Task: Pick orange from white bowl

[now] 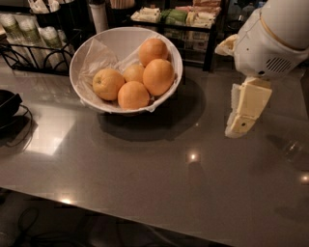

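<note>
one white bowl (123, 37) holds five fruits: one paler orange (107, 83) at nine o'clock of the pile and four deeper oranges (158, 76). one plastic lining (99, 53) sits inside. one gripper (237, 126) hangs at the bowl's three o'clock, over one grey counter (145, 173).

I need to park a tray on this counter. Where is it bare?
Bare: the wide countertop stretch between the white bowl and the near edge, and the gap between the bowl and the gripper, which hangs at right. Crowded: the back edge, with the wire rack and packets.
</note>
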`<action>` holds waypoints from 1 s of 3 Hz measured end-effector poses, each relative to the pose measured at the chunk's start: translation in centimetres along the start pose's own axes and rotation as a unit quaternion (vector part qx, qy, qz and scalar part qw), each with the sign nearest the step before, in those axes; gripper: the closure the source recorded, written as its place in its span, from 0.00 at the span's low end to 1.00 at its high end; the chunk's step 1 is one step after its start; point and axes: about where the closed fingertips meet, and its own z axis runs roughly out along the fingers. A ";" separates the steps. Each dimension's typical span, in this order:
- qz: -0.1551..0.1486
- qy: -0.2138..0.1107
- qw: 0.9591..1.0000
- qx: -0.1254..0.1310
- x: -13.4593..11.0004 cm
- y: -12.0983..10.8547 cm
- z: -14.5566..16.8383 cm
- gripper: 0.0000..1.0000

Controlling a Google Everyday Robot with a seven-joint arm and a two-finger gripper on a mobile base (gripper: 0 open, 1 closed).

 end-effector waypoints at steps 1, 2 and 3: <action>-0.047 -0.027 0.998 -0.014 -3.7 -1.1 1.9 0.00; -0.098 -0.053 0.993 -0.022 -8.1 -2.0 3.3 0.00; -0.099 -0.053 0.993 -0.022 -8.1 -2.0 3.3 0.00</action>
